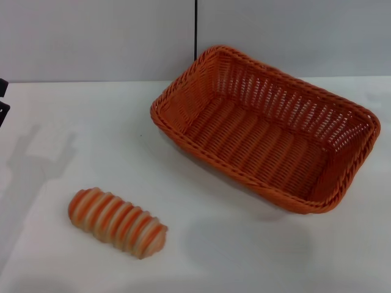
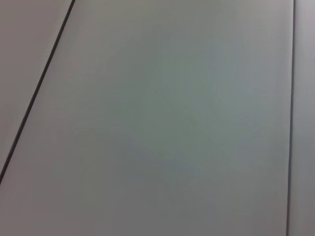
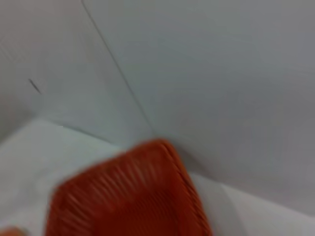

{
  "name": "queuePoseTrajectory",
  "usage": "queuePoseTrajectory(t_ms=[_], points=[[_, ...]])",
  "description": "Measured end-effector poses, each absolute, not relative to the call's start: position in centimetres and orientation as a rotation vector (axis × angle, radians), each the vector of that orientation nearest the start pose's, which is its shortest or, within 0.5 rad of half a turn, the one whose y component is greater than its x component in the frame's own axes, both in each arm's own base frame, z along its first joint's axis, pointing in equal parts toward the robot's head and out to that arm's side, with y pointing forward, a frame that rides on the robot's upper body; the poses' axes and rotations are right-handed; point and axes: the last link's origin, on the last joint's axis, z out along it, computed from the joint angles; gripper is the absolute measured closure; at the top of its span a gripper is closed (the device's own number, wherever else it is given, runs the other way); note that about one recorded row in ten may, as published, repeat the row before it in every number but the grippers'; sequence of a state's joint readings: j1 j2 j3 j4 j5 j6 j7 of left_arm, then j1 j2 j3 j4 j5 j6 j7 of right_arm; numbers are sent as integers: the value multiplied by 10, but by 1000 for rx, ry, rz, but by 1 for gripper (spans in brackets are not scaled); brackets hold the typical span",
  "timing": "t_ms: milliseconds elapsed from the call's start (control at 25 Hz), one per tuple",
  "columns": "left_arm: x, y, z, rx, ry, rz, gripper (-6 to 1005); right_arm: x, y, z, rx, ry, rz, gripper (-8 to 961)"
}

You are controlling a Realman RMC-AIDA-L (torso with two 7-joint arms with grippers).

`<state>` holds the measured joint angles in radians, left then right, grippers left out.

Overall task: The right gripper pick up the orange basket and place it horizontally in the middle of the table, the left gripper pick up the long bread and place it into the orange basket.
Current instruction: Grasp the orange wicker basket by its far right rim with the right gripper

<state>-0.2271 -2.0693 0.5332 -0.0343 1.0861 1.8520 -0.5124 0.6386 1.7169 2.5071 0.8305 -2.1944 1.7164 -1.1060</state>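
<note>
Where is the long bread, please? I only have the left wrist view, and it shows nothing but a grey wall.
Observer: The long bread lies on the table, near the front on the robot's left.
Operator: Is it in the basket yet?
Observer: No. The orange basket is empty and stands apart from the bread, farther back on the robot's right.
Operator: Is the basket set straight?
Observer: No, it sits at a slant to the table's edge, and the head view shows nothing holding it.
</note>
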Motion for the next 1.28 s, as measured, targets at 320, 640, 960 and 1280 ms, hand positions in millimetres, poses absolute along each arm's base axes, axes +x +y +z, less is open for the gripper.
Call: queuePoseTrajectory(t_ms=[320, 640, 960, 1280], points=[[-331, 215, 25, -1544, -448, -1206, 170, 275, 385, 157, -2534, 1066, 174, 387], [-331, 214, 24, -1543, -453, -1206, 170, 276, 391, 138, -2540, 1044, 138, 387], [-331, 213, 22, -1541, -464, -1207, 169, 272, 390, 119, -2586, 1029, 106, 388], [-331, 213, 22, -1541, -465, -1209, 170, 270, 393, 109, -2603, 1019, 91, 388]])
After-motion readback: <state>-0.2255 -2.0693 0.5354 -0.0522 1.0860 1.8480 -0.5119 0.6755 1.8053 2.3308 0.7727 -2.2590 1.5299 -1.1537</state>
